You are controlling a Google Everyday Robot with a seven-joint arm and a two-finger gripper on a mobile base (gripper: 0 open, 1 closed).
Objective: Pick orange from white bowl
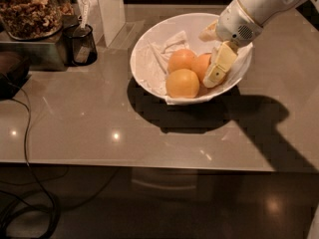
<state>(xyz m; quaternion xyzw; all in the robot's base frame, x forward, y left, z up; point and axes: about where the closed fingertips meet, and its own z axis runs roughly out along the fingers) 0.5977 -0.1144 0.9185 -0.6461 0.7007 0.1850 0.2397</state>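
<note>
The white bowl [149, 63] stands on the counter and holds three fruits on a crumpled white napkin. The deep reddish-orange orange [201, 63] lies at the right of the group, partly hidden by my gripper. A paler yellow-orange fruit [182, 83] lies in front and a smaller light-orange fruit [180, 59] at the back left. My gripper [208, 59] reaches into the bowl from the upper right. It is open, with one cream finger [219, 66] on the near side of the orange and the other at its far side.
A black cup [81, 44] and a jar of nuts [30, 9] on a grey box stand at the back left. A white upright box [110, 11] stands behind the bowl's left. A black cable [25, 133] runs off the counter's left front edge.
</note>
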